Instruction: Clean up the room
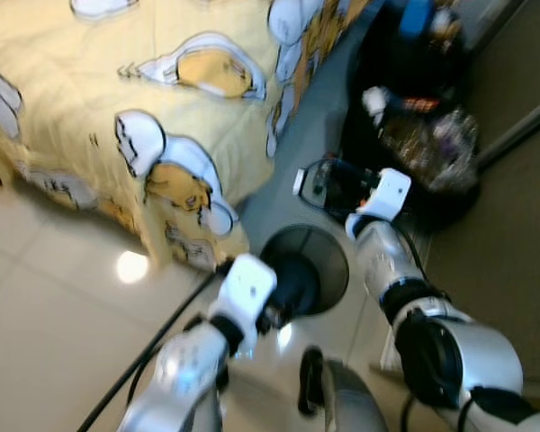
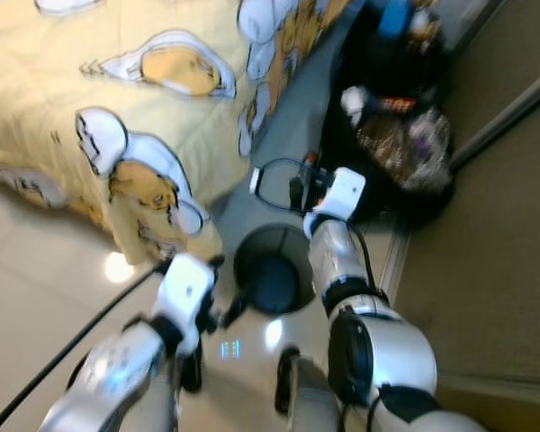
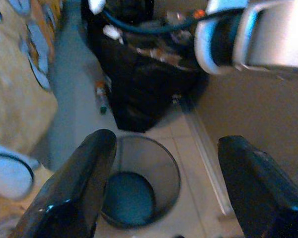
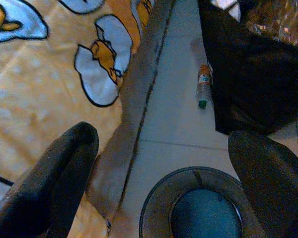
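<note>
One plastic bottle lies on the floor beyond the mesh wastebasket, against the black rubbish bag. The left gripper hovers above the wastebasket, the right one just beyond it near the bag, both with fingers spread and empty, presumably ready for a pickup.

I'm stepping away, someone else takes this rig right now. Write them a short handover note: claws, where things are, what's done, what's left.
Left claw: open, empty, above the mesh wastebasket.
Right claw: open, empty, beyond the wastebasket, near the black bag.
Wastebasket stands on the tile floor between the yellow bedspread and a full black trash bag.
A plastic bottle lies on the floor beside the bag.
Done: nothing visible in the wastebasket.
Left: likely pick up the bottle and bin it.
</note>
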Available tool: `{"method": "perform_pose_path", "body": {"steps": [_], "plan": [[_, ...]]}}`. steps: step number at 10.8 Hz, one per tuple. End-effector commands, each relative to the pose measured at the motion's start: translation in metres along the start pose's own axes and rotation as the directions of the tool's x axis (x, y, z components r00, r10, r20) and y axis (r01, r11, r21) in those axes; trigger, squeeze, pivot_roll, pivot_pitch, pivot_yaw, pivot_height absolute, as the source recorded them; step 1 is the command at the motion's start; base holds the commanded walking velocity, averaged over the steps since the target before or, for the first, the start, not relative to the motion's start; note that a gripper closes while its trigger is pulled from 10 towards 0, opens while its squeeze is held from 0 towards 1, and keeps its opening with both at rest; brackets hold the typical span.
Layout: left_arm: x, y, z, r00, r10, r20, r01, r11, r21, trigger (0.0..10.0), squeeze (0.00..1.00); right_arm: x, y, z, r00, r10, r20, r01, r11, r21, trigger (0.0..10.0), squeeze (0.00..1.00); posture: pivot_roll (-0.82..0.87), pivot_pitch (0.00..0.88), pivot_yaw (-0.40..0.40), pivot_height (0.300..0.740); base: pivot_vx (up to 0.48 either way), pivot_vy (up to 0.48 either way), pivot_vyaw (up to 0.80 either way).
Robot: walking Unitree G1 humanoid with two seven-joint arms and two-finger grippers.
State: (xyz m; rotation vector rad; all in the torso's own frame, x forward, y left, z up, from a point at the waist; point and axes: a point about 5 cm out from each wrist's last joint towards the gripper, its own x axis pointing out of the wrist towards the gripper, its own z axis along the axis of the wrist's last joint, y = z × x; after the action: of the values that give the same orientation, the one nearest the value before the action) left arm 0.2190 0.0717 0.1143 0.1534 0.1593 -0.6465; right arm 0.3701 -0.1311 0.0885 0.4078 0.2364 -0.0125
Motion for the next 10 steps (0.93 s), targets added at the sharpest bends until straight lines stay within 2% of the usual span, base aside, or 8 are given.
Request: {"method": "perform_pose_path", "body": {"steps": [1, 2, 3, 4, 6, 7, 9, 10], "plan": [[0.002, -0.003, -0.005, 1.000, -0.025, -0.007, 0.024, 1.000, -0.018, 10.0, 0.00, -0.003, -0.009, -0.003, 1.000, -0.005, 0.004, 0.005, 1.000, -0.028, 10.0, 1.00, 0.17, 0.121, -0.065, 0.740, 0.000, 0.000, 0.00], [0.014, 0.006, -0.003, 1.000, -0.001, 0.012, 0.001, 1.000, 0.013, 10.0, 0.00, -0.006, -0.016, -0.001, 0.999, -0.007, 0.049, 0.012, 0.995, -0.098, 10.0, 1.00, 0.15, 0.058, -0.054, 0.740, 0.000, 0.000, 0.00], [0.031, 0.027, -0.006, 0.995, 0.101, -0.002, -0.101, 0.995, -0.003, 10.0, 0.00, -0.018, -0.029, 0.002, 0.988, 0.003, 0.158, 0.033, 0.974, -0.223, 10.0, 0.00, 0.13, 0.000, -0.047, 0.740, 0.000, 0.000, 0.00], [0.037, 0.035, -0.007, 0.992, 0.127, 0.005, -0.126, 0.992, -0.029, 10.0, 0.00, -0.024, -0.035, 0.003, 0.981, -0.007, 0.192, 0.057, 0.965, -0.255, 10.0, 0.00, 0.11, 0.000, -0.042, 0.740, 0.000, 0.000, 0.00], [0.048, 0.068, -0.009, 0.969, 0.246, 0.016, -0.244, 0.966, -0.079, 10.0, 0.00, -0.056, -0.062, -0.008, 0.965, -0.074, 0.253, 0.145, 0.950, -0.276, 10.0, 0.00, 0.05, 0.000, -0.006, 0.740, 0.000, 0.000, 0.00], [0.051, 0.071, -0.009, 0.967, 0.254, 0.023, -0.252, 0.965, -0.073, 10.0, 0.00, -0.060, -0.070, -0.014, 0.964, -0.103, 0.245, 0.171, 0.946, -0.276, 10.0, 0.00, 0.04, 0.000, 0.007, 0.740, 0.000, 0.000, 0.00], [0.067, 0.070, -0.007, 0.982, 0.179, 0.058, -0.174, 0.981, -0.092, 10.0, 0.00, -0.073, -0.074, -0.024, 0.969, -0.114, 0.217, 0.180, 0.932, -0.316, 10.0, 0.00, 0.00, 0.000, 0.039, 0.740, 0.000, 0.000, -0.20], [0.069, 0.068, -0.012, 0.987, 0.147, 0.061, -0.140, 0.984, -0.107, 10.0, 0.00, -0.077, -0.077, -0.024, 0.970, -0.133, 0.205, 0.194, 0.930, -0.314, 10.0, 0.00, -0.01, 0.000, 0.048, 0.740, 0.000, 0.472, -0.70]]}}
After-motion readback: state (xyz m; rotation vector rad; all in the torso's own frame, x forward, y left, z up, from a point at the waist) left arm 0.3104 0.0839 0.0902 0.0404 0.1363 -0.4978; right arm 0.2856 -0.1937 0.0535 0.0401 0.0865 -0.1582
